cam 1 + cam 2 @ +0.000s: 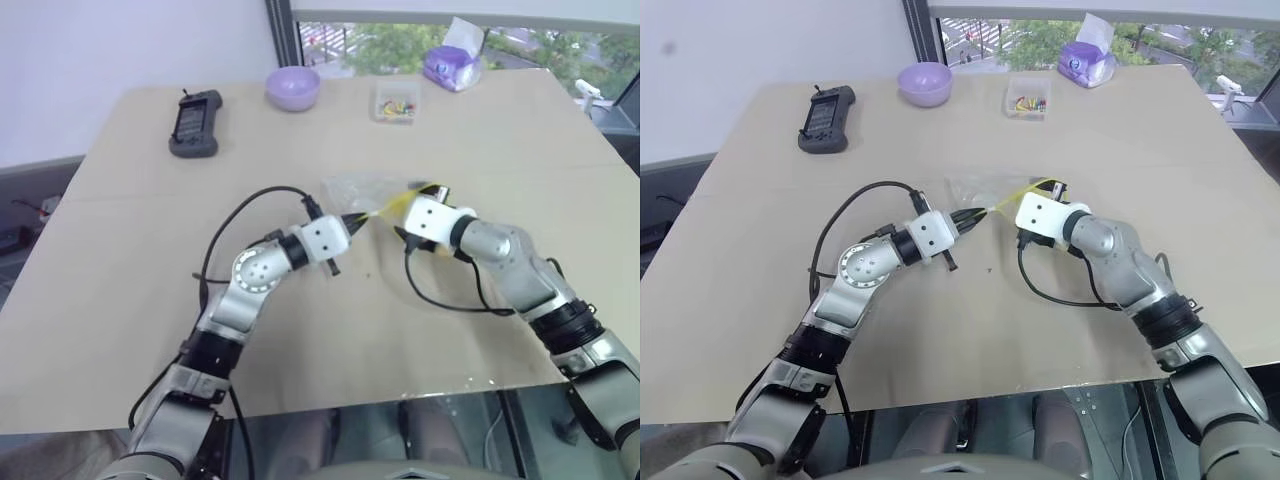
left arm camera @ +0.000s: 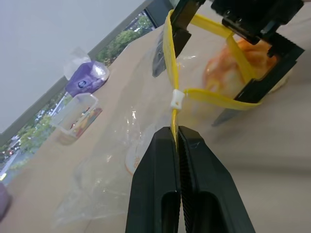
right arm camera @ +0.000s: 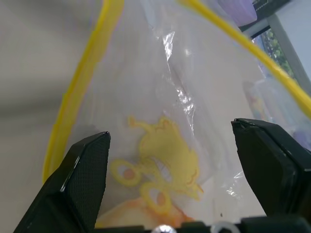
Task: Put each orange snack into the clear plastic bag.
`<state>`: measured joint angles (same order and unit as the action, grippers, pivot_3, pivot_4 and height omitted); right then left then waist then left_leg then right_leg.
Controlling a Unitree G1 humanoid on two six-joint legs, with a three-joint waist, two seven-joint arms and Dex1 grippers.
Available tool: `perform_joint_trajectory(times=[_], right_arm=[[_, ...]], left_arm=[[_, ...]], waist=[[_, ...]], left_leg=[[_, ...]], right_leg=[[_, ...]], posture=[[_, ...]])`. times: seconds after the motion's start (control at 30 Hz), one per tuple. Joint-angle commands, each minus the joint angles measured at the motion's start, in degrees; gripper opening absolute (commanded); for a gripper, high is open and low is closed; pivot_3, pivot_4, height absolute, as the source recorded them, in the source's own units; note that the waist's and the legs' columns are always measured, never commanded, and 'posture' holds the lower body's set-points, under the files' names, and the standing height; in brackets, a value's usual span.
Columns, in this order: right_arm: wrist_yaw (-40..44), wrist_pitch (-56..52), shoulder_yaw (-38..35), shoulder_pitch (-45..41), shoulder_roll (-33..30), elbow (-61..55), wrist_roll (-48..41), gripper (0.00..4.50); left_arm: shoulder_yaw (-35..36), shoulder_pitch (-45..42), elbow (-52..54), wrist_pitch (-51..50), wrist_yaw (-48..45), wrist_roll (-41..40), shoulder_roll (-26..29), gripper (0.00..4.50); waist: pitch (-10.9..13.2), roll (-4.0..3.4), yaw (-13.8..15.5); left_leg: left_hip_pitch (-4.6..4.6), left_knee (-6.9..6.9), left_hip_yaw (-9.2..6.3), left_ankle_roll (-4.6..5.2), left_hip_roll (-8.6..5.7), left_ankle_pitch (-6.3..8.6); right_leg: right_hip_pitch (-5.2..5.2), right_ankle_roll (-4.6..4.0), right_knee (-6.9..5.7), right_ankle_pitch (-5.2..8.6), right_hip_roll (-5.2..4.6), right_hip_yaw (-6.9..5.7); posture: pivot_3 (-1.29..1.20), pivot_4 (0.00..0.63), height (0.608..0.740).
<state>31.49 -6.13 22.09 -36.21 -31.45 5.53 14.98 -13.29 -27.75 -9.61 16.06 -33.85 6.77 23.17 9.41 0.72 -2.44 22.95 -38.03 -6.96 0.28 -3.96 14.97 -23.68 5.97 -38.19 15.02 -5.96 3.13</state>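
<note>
silver arms, white wrists, black cables

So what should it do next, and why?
Probably close the right gripper on the snack: its fingers are open, the snack seems to lie inside the yellow mouth, and the left gripper pinches the strip.

The clear plastic bag (image 1: 365,190) lies at the middle of the worktop (image 1: 120,260), between the left gripper (image 1: 352,220) on its left and the right gripper (image 1: 432,192) on its right. The orange snack (image 2: 233,65) sits at the bag's mouth. Behind, along the far edge, stand from left to right a handheld controller (image 1: 194,124), a bowl (image 1: 292,87), a small box (image 1: 396,103) and a tissue pack (image 1: 452,66).
</note>
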Motion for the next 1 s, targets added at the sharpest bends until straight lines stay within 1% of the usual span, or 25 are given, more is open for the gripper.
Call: perform_joint_trajectory(times=[0.03,0.17,0.2,0.23,0.3,0.4,0.47,0.63,0.7,0.87,1.0], right_arm=[[5.0,-1.7,-7.5,1.3,0.4,-7.6,-9.7,4.36],[12.5,-8.7,-15.3,4.8,-1.8,-16.3,-22.5,4.36],[13.0,-11.4,-17.5,5.6,-1.9,-17.8,-25.4,4.36],[12.0,-16.2,-20.4,6.2,-1.5,-18.7,-28.6,4.36],[10.2,-22.4,-24.0,7.3,-1.4,-19.1,-31.6,4.36],[7.8,-28.0,-26.5,10.0,-1.3,-17.9,-32.9,4.36],[6.0,-30.1,-27.0,11.7,0.1,-16.5,-33.4,4.36],[2.9,-35.8,-24.6,14.4,1.7,-14.4,-32.3,4.36],[1.1,-36.1,-23.1,14.9,1.7,-12.8,-30.2,4.36],[-1.9,-36.9,-21.4,12.9,3.4,-8.1,-28.0,4.36],[-3.3,-37.3,-20.2,10.8,4.0,-5.1,-26.3,4.36]], left_arm=[[2.0,-0.7,1.7,-0.2,3.3,2.3,0.6,0.0],[2.8,-0.9,1.3,-1.3,6.1,4.1,0.8,0.0],[2.9,-0.8,1.5,-1.5,6.5,4.5,0.7,0.0],[3.0,-0.8,1.6,-1.6,6.8,4.6,0.7,0.0],[3.1,-0.7,1.8,-2.0,7.6,5.2,0.6,0.0],[3.2,-0.8,1.7,-2.5,8.3,5.4,0.5,0.0],[3.1,-0.8,1.6,-2.6,8.0,5.1,0.5,0.0],[2.5,-0.4,2.0,-2.6,7.4,5.1,0.5,0.0],[2.7,-0.3,2.3,-2.9,7.4,5.0,0.5,0.0],[2.7,-0.3,2.3,-3.2,7.4,4.9,0.5,0.0],[2.5,-0.6,2.0,-3.0,7.4,5.0,0.2,0.0]], waist=[[0.0,0.0,0.0],[0.0,0.0,0.2],[0.0,0.0,0.2],[0.0,0.0,0.3],[0.0,0.01,0.4],[0.0,0.0,0.6],[0.0,0.01,0.4],[0.0,0.0,0.3],[0.0,0.01,0.3],[-0.1,0.04,0.4],[-0.2,0.21,0.3]], left_leg=[[0.0,0.0,0.01,0.0,0.01,0.0],[0.02,-0.01,-0.03,0.01,0.02,0.0],[0.01,-0.02,-0.05,0.01,0.03,0.01],[0.0,-0.02,-0.08,0.02,0.02,0.01],[0.0,-0.04,-0.13,0.02,0.03,0.01],[-0.01,-0.06,-0.12,0.02,0.02,0.01],[-0.01,-0.05,-0.1,0.02,0.02,0.01],[-0.02,-0.05,-0.05,0.02,0.03,0.01],[-0.02,-0.06,-0.05,0.02,0.02,0.01],[-0.06,-0.13,-0.06,0.02,0.02,0.01],[-0.12,-0.25,-0.05,0.03,0.02,0.02]], right_leg=[[0.0,0.0,0.0,0.0,0.0,0.01],[0.03,0.0,0.03,0.0,0.0,-0.01],[0.07,0.0,0.03,0.0,0.0,-0.03],[0.11,0.0,0.05,0.0,0.0,-0.05],[0.15,0.0,0.06,0.0,0.0,-0.09],[0.15,0.0,0.04,0.0,-0.01,-0.09],[0.14,0.0,0.03,0.0,-0.01,-0.08],[0.12,0.0,0.0,0.0,-0.01,-0.04],[0.12,0.0,0.0,0.0,-0.02,-0.04],[0.17,0.01,-0.03,-0.01,-0.02,-0.06],[0.22,0.01,-0.15,-0.01,-0.01,-0.05]], posture=[[0.0,0.15,0.74],[0.0,0.15,0.74],[0.0,0.15,0.74],[0.0,0.15,0.74],[0.0,0.15,0.74],[0.0,0.15,0.74],[0.0,0.15,0.74],[0.0,0.15,0.74],[0.0,0.15,0.74],[0.0,0.15,0.74],[0.0,0.15,0.74]])
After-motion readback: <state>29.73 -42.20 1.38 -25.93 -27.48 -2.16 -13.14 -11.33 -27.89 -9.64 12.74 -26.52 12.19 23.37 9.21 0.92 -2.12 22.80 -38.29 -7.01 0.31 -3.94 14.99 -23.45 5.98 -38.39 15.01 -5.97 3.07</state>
